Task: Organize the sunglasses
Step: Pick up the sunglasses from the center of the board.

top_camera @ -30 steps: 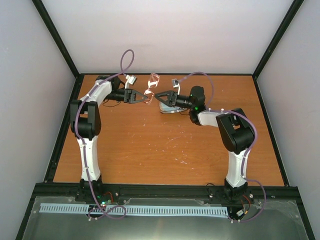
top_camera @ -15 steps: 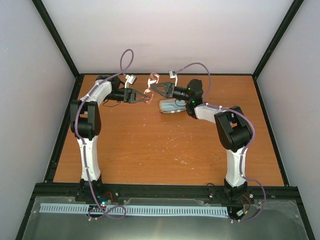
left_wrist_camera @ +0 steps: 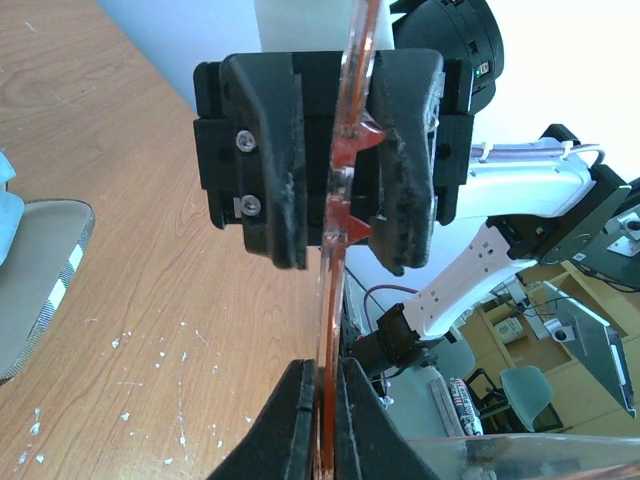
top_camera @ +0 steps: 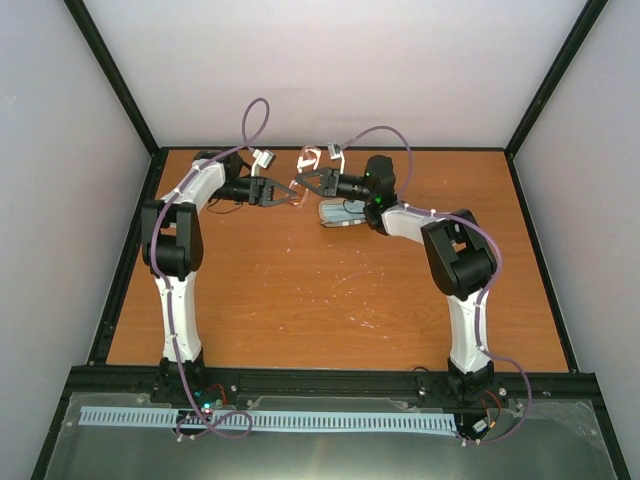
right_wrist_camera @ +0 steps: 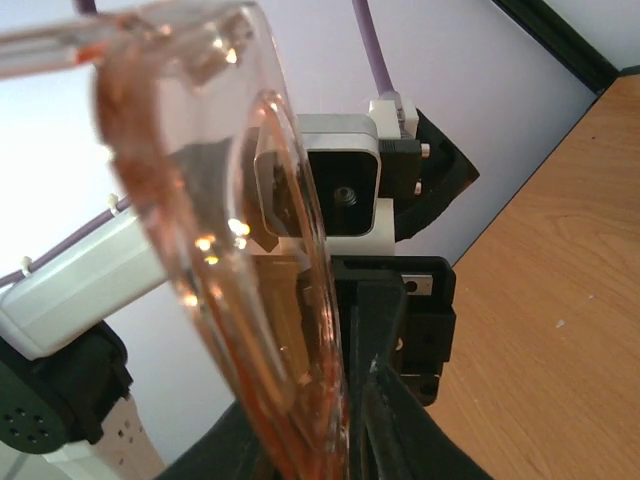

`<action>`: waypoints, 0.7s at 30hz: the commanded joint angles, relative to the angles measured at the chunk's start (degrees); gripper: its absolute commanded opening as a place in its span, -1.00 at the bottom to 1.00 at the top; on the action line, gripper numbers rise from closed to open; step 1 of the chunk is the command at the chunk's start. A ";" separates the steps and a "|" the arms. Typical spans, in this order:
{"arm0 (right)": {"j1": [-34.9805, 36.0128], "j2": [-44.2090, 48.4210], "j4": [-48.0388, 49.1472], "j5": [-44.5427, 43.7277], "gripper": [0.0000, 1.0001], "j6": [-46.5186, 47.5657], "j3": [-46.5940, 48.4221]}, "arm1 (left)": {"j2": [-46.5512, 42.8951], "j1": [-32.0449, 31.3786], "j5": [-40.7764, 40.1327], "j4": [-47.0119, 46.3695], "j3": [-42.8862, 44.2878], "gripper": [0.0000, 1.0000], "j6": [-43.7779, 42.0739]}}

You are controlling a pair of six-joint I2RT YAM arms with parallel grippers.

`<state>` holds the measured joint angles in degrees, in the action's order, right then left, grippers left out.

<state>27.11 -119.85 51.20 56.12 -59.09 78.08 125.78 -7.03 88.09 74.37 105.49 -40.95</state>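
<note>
Wooden table [top_camera: 300, 290] holds a tan striped case [left_wrist_camera: 40, 270] touching blue cloth [left_wrist_camera: 8, 215]; above, left gripper [left_wrist_camera: 322, 390] clamps the sunglasses and right gripper [right_wrist_camera: 340, 420] is closing around them [right_wrist_camera: 230, 200].

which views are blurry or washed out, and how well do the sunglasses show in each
top external: evenly lit, sharp, but the sunglasses are tiny; left wrist: edge-on and sharp, the background at right washed out; right wrist: so close they look soft and fill the frame, with small bright glints
</note>
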 commanded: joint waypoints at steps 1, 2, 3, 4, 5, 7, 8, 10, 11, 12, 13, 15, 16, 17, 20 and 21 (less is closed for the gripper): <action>0.73 -1.70 0.49 0.57 -0.66 -0.06 2.88 | -1.45 -0.43 2.78 0.13 2.77 -0.95 0.08; 0.83 -2.01 0.55 0.70 -0.74 -0.21 3.11 | -1.47 -0.44 2.78 0.03 2.86 -0.93 0.08; 0.91 -2.11 0.74 0.68 -0.86 -0.38 3.16 | -1.49 -0.44 2.72 0.04 2.95 -0.91 0.17; 0.87 -2.14 0.81 0.64 -0.93 -0.63 3.13 | -1.50 -0.44 2.58 -0.05 2.95 -0.82 0.21; 0.92 -2.14 0.83 0.65 -0.94 -0.72 3.19 | -1.50 -0.52 2.32 -0.24 2.91 -0.65 0.50; 0.84 -1.87 0.52 0.69 -0.94 -0.91 3.31 | -1.58 -0.49 1.74 -0.91 2.88 0.03 1.29; 0.72 -1.48 -0.15 0.71 -0.94 -0.69 3.22 | -1.57 -0.48 1.23 -1.19 2.88 0.46 1.67; 0.38 -0.01 -4.32 0.83 -0.94 1.02 2.46 | -1.60 -0.40 -0.93 -1.35 3.07 0.98 1.88; 0.01 1.19 -7.25 0.88 -0.94 2.56 1.83 | -1.58 -0.05 -3.93 -1.88 3.23 0.99 2.60; -0.45 2.62 -11.14 0.78 -0.95 4.95 1.14 | -1.55 0.62 -5.37 -3.27 3.31 0.99 4.04; -0.94 4.24 -17.16 0.80 -0.94 8.30 0.77 | -1.70 1.45 -7.02 -5.22 3.22 0.99 6.11; -1.78 7.41 -33.66 0.54 -0.94 18.48 2.03 | -2.43 3.61 -11.02 -11.08 3.18 0.99 11.66; -1.81 8.40 -45.23 -0.11 -0.94 27.04 3.91 | -3.00 4.61 -13.41 -15.13 3.20 0.99 15.08; -1.74 8.79 -54.83 -0.68 -0.94 33.47 6.37 | -3.81 5.46 -15.51 -18.84 3.31 0.99 17.73; -1.71 8.18 -74.01 -1.88 -0.94 43.91 10.72 | -4.74 6.26 -19.34 -27.31 5.83 0.46 23.03; -1.71 8.04 -77.17 -1.99 -0.94 45.48 11.11 | -4.80 6.24 -19.72 -29.31 7.20 -0.05 25.15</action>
<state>25.28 -114.24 3.84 55.24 -32.71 85.03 125.10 -2.20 74.48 59.51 106.89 -25.67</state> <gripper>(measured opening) 0.090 0.849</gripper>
